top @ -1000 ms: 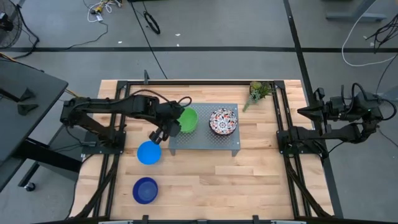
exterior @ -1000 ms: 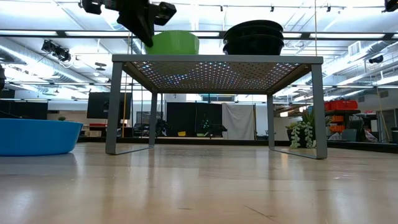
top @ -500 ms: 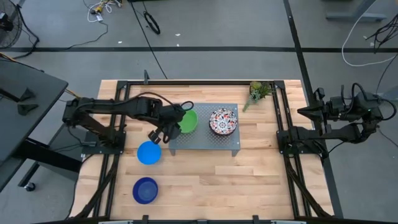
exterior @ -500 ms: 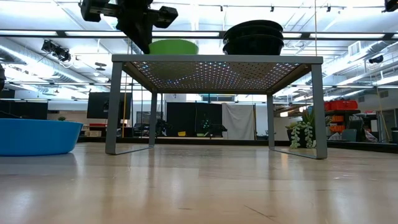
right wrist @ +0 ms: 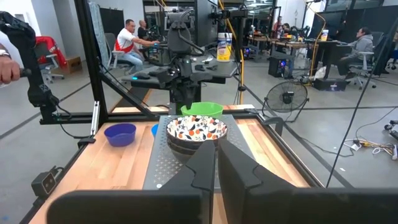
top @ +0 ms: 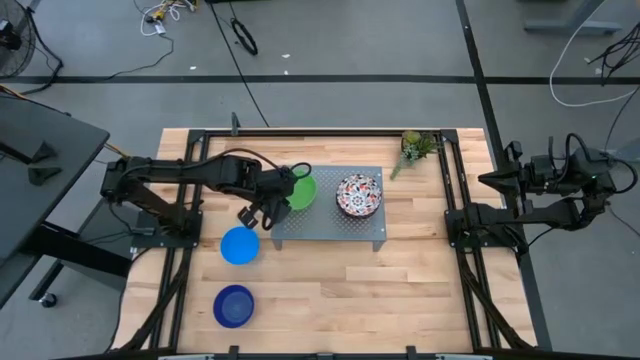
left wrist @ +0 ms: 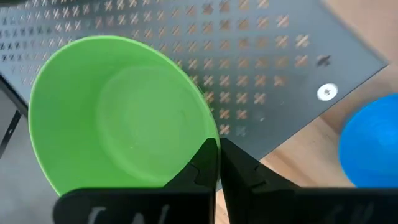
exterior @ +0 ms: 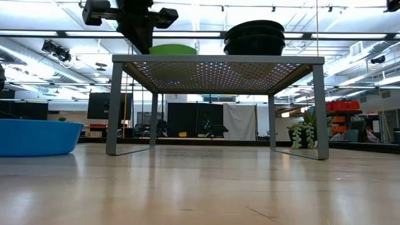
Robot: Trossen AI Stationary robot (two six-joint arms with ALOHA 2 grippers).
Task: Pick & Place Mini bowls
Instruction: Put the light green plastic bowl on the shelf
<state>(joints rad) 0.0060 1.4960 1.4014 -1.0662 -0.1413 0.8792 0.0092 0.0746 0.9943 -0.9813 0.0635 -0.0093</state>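
The green bowl [top: 301,191] [left wrist: 118,112] sits on the left part of the grey perforated stand [top: 330,225] [exterior: 219,59]. My left gripper [top: 281,196] [left wrist: 218,163] is shut on it at the stand's left edge. The floral bowls [top: 359,194] [right wrist: 196,129] stand stacked on the stand's right part. The light blue bowl [top: 239,245] [exterior: 37,137] and the dark blue bowl [top: 233,306] rest on the table, near and left of the stand. My right gripper [right wrist: 217,165] waits shut at the table's right edge. My left gripper pinches the green bowl's rim [left wrist: 202,134] on the side toward the table's left edge, one finger inside the bowl and one outside. The fingers come from above and from the left, slanting down. The bowl stands open side up, low on the stand top [exterior: 172,49].
A small potted plant [top: 415,148] [exterior: 304,134] stands by the stand's far right corner. Black frame rails run along the table's left and right sides. Bare wood lies near and right of the stand. People sit at desks in the room beyond.
My left gripper has gone down with the green bowl, staying shut on it. The bowl showed taller on the stand top a second ago and now shows only as a low strip on it, shifted slightly toward the far edge.
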